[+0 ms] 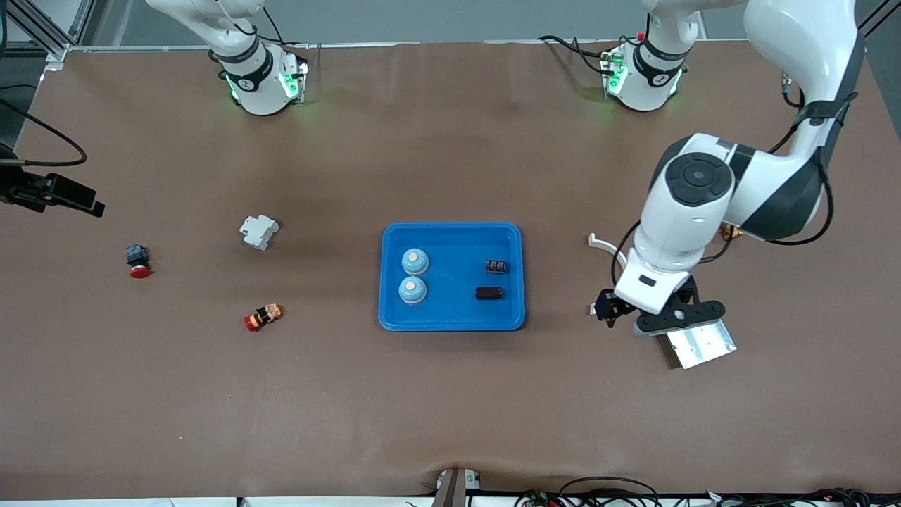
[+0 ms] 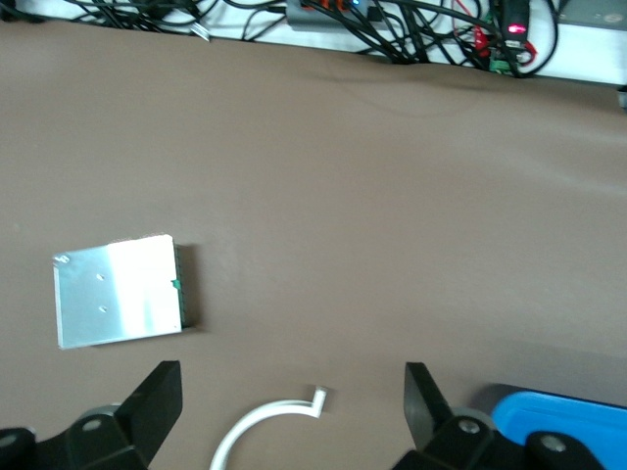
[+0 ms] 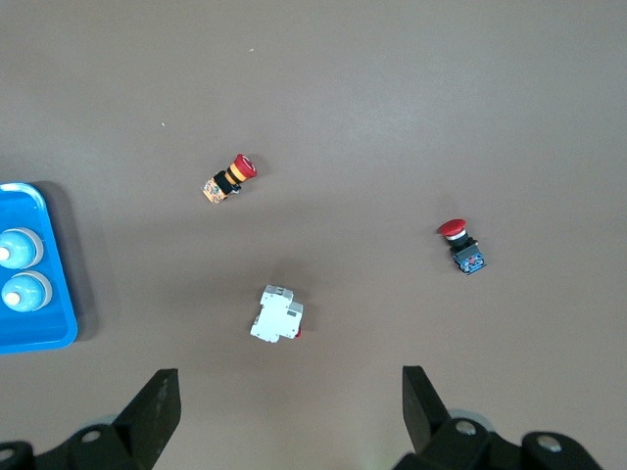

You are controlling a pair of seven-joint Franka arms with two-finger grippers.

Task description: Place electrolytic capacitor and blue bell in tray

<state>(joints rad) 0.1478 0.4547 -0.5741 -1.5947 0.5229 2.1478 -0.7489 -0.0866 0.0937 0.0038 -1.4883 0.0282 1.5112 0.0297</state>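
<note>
The bright-blue tray (image 1: 450, 232) lies mid-table. Two blue bells (image 1: 415, 261) (image 1: 412, 289) sit in it side by side, also seen in the right wrist view (image 3: 18, 248). Two small dark parts (image 1: 495, 266) (image 1: 488, 293) lie in its end toward the left arm; I cannot tell which is the electrolytic capacitor. My left gripper (image 1: 609, 308) (image 2: 292, 392) hangs open and empty over bare table between the tray (image 2: 563, 411) and a silver plate. My right gripper (image 3: 291, 392) is open and empty, high over the right arm's end, at the left edge of the front view.
A silver plate (image 1: 700, 345) (image 2: 118, 292) and a white curved strip (image 1: 602, 243) (image 2: 265, 421) lie by the left gripper. Toward the right arm's end lie a white breaker (image 1: 259, 231) (image 3: 277, 314) and two red-capped buttons (image 1: 139, 262) (image 1: 262, 317).
</note>
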